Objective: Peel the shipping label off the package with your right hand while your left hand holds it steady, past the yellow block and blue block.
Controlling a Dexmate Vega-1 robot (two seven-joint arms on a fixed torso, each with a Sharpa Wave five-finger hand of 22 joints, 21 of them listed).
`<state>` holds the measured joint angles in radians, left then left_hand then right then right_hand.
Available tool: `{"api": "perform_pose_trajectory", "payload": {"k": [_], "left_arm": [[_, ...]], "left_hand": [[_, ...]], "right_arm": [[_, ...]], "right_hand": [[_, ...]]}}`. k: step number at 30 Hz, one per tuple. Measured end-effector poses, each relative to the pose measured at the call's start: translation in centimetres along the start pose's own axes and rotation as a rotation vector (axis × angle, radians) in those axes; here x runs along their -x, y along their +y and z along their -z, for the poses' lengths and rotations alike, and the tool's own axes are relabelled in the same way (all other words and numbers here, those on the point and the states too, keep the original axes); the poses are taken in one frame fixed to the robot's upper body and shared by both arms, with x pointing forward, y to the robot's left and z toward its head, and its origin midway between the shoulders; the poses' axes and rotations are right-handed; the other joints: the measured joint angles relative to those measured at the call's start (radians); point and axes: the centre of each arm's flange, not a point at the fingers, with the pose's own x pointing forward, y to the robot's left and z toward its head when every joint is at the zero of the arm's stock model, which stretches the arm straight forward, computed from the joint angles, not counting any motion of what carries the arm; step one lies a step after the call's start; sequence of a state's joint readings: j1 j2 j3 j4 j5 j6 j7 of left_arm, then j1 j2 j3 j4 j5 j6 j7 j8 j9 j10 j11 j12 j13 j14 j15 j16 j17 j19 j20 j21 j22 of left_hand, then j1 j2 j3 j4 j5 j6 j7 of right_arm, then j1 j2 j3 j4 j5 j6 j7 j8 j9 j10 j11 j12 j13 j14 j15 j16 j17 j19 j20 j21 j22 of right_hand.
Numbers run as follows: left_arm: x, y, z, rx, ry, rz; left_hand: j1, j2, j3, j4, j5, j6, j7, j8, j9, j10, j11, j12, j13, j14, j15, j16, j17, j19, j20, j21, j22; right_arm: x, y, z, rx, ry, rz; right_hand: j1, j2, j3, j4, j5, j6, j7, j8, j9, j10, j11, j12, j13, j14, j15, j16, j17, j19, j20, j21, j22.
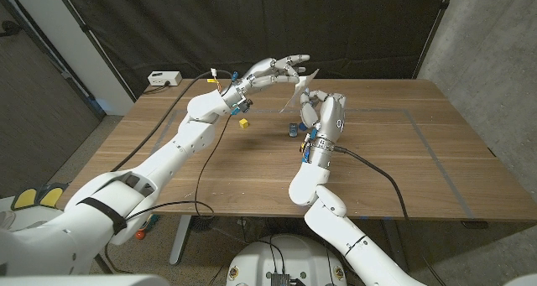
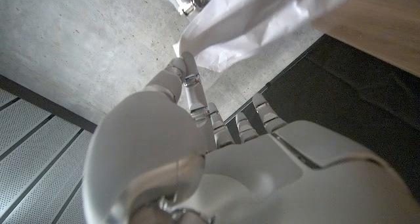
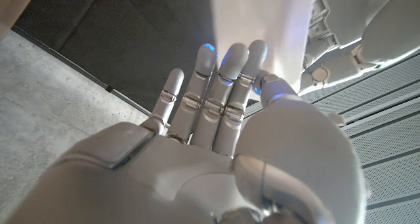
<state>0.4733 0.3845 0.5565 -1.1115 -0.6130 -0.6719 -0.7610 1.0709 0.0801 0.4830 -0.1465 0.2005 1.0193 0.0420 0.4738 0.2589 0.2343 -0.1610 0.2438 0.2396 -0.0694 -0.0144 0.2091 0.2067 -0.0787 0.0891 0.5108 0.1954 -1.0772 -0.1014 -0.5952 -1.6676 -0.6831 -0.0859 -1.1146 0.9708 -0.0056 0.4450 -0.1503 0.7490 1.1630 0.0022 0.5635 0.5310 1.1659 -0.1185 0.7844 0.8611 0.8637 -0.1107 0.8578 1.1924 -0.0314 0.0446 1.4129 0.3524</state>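
- Counter (image 1: 394, 164) planks are filling the lower and middle of the head view, with the two white arms reaching in from the bottom corners toward the upper centre.
- Right hand (image 1: 323, 114) is standing just right of centre in the head view, back toward the camera, fingers (image 3: 220, 73) pointing up and lying close together against the white package (image 1: 295, 91); in the right wrist view the fingertips are pressing on its pale surface, so the hand seems to be holding the package, though how firm the grip is cannot be told.
- Blue block (image 1: 292, 129) is sitting on the counter just left of the right hand's wrist, partly hidden.
- Yellow block (image 1: 243, 123) is lying on the counter further left, under the left forearm and well apart from the blue block.
- Left hand (image 1: 277, 69) is hovering in the upper centre, raised above the counter, fingers stretched toward the right and meeting the top edge of the package; in the left wrist view a finger (image 2: 190, 76) is touching the crumpled white sheet.
- Package is hanging tilted in the air between the two hands, off the counter.
- White box (image 1: 164, 79) with a cable is resting on the counter's far left corner.
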Motion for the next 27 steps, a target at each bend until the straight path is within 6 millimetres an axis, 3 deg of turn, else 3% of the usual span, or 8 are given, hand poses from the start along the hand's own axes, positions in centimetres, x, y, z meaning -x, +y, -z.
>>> {"api": "perform_pose_trajectory", "payload": {"k": [11, 15, 18, 20, 21, 24, 27], "left_arm": [[0.3, 0.5, -0.6, -0.010, -0.041, -0.059], [0.6, 0.7, -0.4, -0.006, -0.041, -0.072], [0.7, 1.0, -0.1, -0.003, -0.034, -0.080], [0.8, 1.1, 0.1, 0.000, -0.029, -0.083], [0.8, 1.2, 0.1, 0.001, -0.027, -0.084], [0.9, 1.4, 0.4, 0.003, -0.021, -0.087], [1.0, 1.6, 0.7, 0.012, -0.014, -0.082]], "left_hand": [[0.001, -0.001, 0.000, 0.000, 0.005, 0.000, 0.000, 0.000, 0.003, 0.000, 0.000, 0.000, 0.000, 0.005, -0.005, 0.005, 0.000, 0.005, -0.005, 0.000, 0.000], [0.000, -0.003, 0.000, 0.000, 0.005, 0.000, 0.000, 0.000, 0.004, 0.005, -0.005, 0.000, 0.000, 0.005, -0.005, 0.007, 0.000, 0.007, -0.007, 0.000, 0.000], [-0.002, -0.004, 0.000, 0.000, 0.005, 0.000, 0.000, 0.000, 0.004, 0.005, -0.005, 0.000, 0.000, 0.005, -0.005, 0.007, 0.000, 0.007, -0.007, 0.000, 0.000], [-0.003, -0.006, 0.000, 0.000, 0.005, 0.000, 0.000, 0.000, 0.004, 0.005, -0.005, 0.000, 0.000, 0.005, -0.005, 0.007, 0.000, 0.007, -0.007, 0.000, 0.000], [-0.003, -0.005, 0.000, 0.000, 0.005, 0.000, 0.000, 0.000, 0.004, 0.005, -0.005, 0.000, 0.000, 0.005, -0.005, 0.007, 0.000, 0.007, -0.007, 0.000, 0.000], [-0.003, -0.006, 0.000, 0.000, 0.005, 0.000, 0.000, 0.000, 0.004, 0.005, -0.005, 0.000, 0.000, 0.005, -0.005, 0.007, 0.000, 0.007, -0.007, 0.000, 0.000], [-0.003, -0.006, 0.000, 0.000, 0.005, 0.000, 0.000, 0.000, 0.004, 0.005, -0.005, 0.000, 0.000, 0.005, -0.005, 0.007, 0.000, 0.007, -0.007, 0.000, 0.000]], "right_arm": [[0.0, 0.1, -0.1, -0.003, -0.013, 0.023], [0.0, 0.1, -0.2, -0.012, -0.019, 0.027], [0.0, 0.1, -0.2, -0.019, -0.020, 0.027], [0.0, 0.1, -0.2, -0.032, -0.020, 0.025], [0.0, 0.1, -0.3, -0.039, -0.019, 0.025], [0.0, 0.1, -0.3, -0.060, -0.012, 0.024], [-0.2, 0.1, -0.2, -0.113, -0.008, 0.003]], "right_hand": [[-0.002, -0.018, 0.029, -0.007, 0.026, -0.001, -0.001, 0.009, 0.011, 0.000, 0.000, 0.000, -0.012, 0.009, -0.003, -0.010, -0.006, 0.000, 0.000, 0.018, 0.000], [0.004, -0.025, 0.030, -0.008, 0.024, -0.010, -0.017, -0.010, -0.023, 0.000, -0.004, -0.016, -0.043, 0.022, -0.007, -0.012, -0.033, 0.000, 0.000, 0.040, -0.005], [0.004, -0.025, 0.017, -0.002, 0.000, -0.017, -0.038, -0.031, -0.051, -0.004, -0.012, -0.030, -0.059, 0.022, -0.007, -0.012, -0.055, -0.008, 0.008, 0.060, -0.005], [-0.017, -0.040, -0.008, 0.007, -0.018, -0.039, -0.058, -0.050, -0.070, -0.032, -0.042, -0.044, -0.060, 0.011, -0.005, -0.018, -0.068, -0.017, 0.017, 0.069, -0.008], [-0.037, -0.039, -0.022, 0.016, -0.030, -0.061, -0.060, -0.066, -0.083, -0.063, -0.043, -0.058, -0.065, -0.004, -0.003, -0.018, -0.076, -0.027, 0.020, 0.071, -0.013], [-0.143, -0.026, -0.078, 0.060, -0.073, -0.127, -0.046, -0.133, -0.132, -0.126, -0.020, -0.101, -0.103, -0.045, 0.009, -0.018, -0.093, -0.060, 0.035, 0.084, -0.020], [-0.201, -0.015, -0.107, 0.074, -0.125, -0.172, -0.037, -0.182, -0.171, -0.158, 0.011, -0.147, -0.156, -0.069, 0.019, -0.018, -0.110, -0.083, 0.043, 0.107, -0.009]]}}
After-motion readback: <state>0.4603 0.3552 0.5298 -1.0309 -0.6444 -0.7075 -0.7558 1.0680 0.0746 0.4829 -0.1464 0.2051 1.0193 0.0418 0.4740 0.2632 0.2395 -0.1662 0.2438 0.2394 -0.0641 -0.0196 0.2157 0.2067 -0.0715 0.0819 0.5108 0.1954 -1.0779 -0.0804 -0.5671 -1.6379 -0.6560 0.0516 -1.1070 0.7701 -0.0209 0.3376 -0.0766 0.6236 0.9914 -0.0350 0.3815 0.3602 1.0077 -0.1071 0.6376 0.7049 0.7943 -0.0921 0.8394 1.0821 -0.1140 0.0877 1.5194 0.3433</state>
